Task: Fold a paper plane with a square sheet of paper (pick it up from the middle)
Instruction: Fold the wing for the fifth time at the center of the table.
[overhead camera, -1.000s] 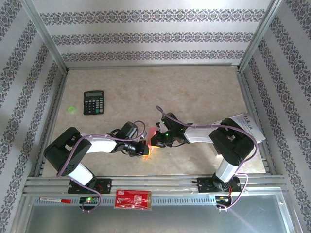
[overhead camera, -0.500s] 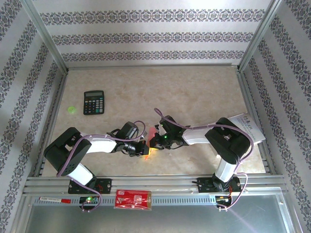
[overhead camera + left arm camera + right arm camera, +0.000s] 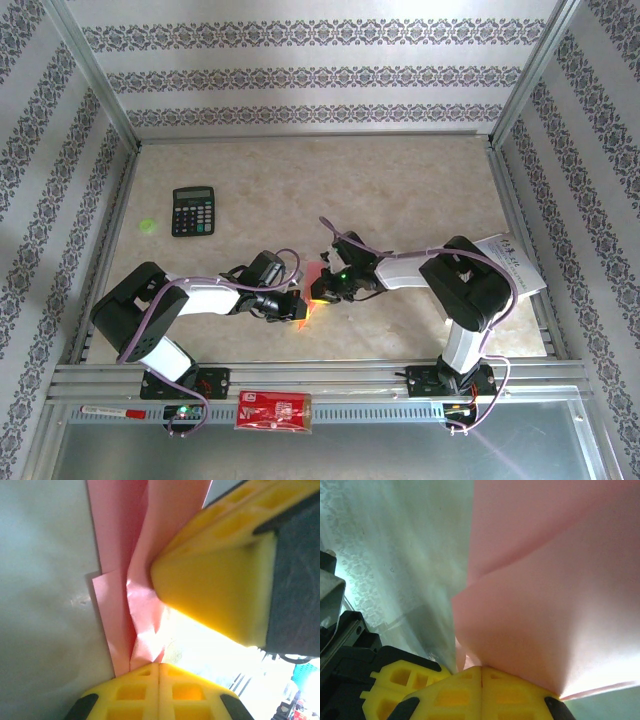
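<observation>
- Left gripper (image 3: 159, 672): jaws pressed together, pinching a crumpled edge of the paper (image 3: 125, 540). Folded pink layers run up from the pinch, with the table (image 3: 45, 580) behind them.
- Right gripper (image 3: 481, 672): jaws likewise closed, pinching the paper where two flaps meet at a crease. In the left wrist view, one of its yellow jaws pushes into the sheet just beside the left pinch.
- The paper sits between the two grippers, near the front middle of the table. It is creased but, by my judgement, not yet a dart, and I cannot tell whether it touches the table.
- Risks: with the two pinches so close, pulling apart could tear the thin sheet. A twist could set a crooked crease, and the grippers could knock each other.
- Arms: both are bent low and reach inward from their bases, wrists meeting nose to nose. The calculator (image 3: 193, 211) lies well apart at the back left.
</observation>
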Robot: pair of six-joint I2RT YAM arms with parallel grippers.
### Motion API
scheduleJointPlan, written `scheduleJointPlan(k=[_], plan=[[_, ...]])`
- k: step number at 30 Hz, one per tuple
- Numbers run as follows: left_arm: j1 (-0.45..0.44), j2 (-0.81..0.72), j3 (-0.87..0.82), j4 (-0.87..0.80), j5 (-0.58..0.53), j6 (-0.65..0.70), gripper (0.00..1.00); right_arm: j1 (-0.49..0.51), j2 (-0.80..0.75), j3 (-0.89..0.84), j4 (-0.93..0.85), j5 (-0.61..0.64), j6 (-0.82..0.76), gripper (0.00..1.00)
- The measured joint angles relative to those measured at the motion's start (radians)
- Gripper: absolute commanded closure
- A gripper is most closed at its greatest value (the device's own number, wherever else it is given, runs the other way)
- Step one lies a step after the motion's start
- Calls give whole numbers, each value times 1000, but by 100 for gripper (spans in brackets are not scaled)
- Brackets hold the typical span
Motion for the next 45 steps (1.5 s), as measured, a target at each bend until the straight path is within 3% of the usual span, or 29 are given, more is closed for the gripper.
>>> scheduleJointPlan(k=[24, 36, 40, 45], plan=[[1, 2, -6, 11, 5, 11, 100, -161, 49, 87, -75, 13, -95, 96], [1, 0, -4, 9, 4, 11, 100, -312, 35, 134, -134, 69, -159, 95], [1, 0, 0, 1, 3, 11, 100, -294, -68, 116, -148, 74, -162, 94], [1, 0, 3, -5, 1, 11, 100, -193, -180, 55, -125, 77, -138, 93]])
